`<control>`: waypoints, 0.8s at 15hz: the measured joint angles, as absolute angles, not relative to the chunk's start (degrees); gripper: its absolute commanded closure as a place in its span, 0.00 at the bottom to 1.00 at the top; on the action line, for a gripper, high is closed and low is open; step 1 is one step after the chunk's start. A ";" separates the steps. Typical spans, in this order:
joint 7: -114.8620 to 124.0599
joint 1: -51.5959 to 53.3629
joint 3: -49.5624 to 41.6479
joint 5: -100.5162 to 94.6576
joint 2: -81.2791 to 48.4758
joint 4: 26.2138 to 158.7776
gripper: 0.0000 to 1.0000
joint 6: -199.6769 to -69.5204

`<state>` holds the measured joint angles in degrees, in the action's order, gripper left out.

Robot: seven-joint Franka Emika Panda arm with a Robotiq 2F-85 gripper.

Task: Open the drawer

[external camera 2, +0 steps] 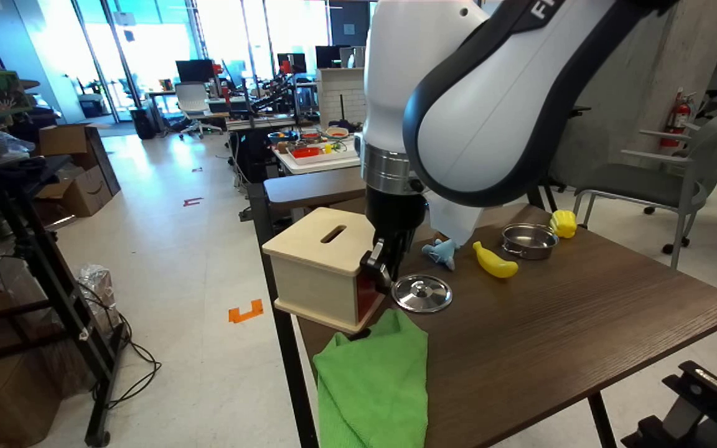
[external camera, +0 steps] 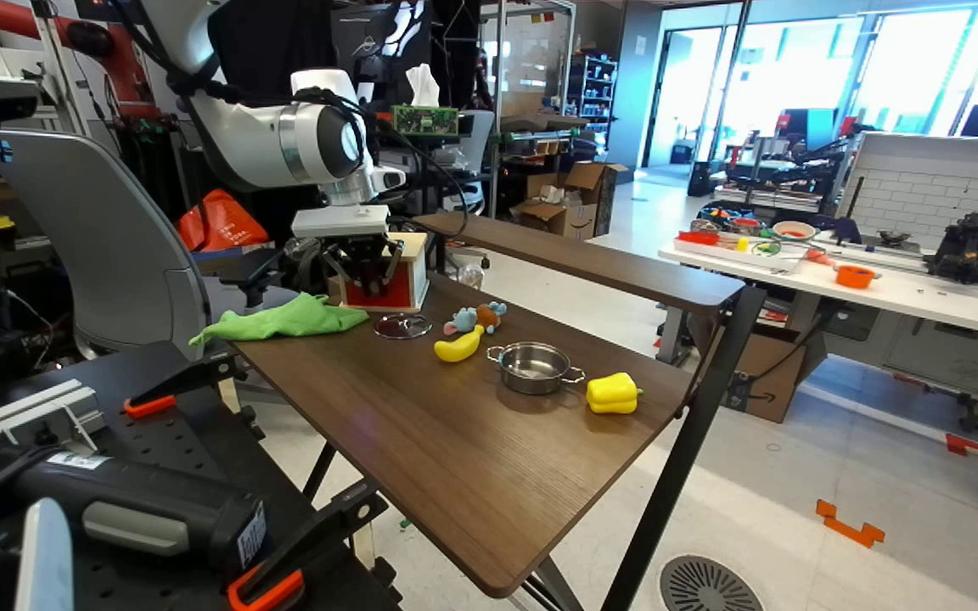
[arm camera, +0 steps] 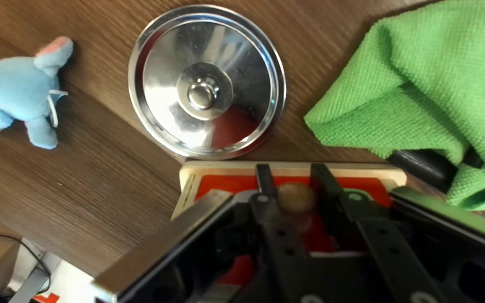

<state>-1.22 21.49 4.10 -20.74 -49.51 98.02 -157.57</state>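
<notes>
- Spreading toward 6 o'clock in an exterior view, the brown table (external camera: 455,475) bears the loose things.
- We see the white arm (external camera: 264,140) reach in from 11 o'clock there.
- At the table's 11 o'clock end, the pale wooden box (external camera: 411,246) stands upright.
- The red drawer (external camera 2: 368,298) sits within the box, on its 4 o'clock face in an exterior view.
- We find the green cloth (external camera: 294,318) at the box's 8 o'clock in an exterior view, rumpled.
- The black gripper (arm camera: 291,179) points down before the drawer; in the wrist view we see its fingers (arm camera: 265,181) clamped on the knob (arm camera: 296,198).
- The two-handled steel pot (external camera: 531,384) stands upright toward the table's 2 o'clock in an exterior view.
- The steel lid (arm camera: 206,82) lies just beside the box; we put the drawer at its 5 o'clock in the wrist view.
- The plush toy (arm camera: 15,90), blue and brown, lies at the lid's 9 o'clock there.
- The yellow banana (external camera: 459,346) lies near the pot, at its 10 o'clock in an exterior view.
- The yellow pepper (external camera: 613,394) sits near the pot, between its 3 and 4 o'clock.
- Smallest, the round knob fills the gap we see between the fingers.
</notes>
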 measured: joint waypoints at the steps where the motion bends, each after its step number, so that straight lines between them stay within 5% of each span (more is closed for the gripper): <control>1: -1.22 21.50 4.08 -20.74 -49.47 98.09 0.93 -157.57; 12: -0.24 21.50 3.36 -20.75 -46.54 103.38 0.93 -157.58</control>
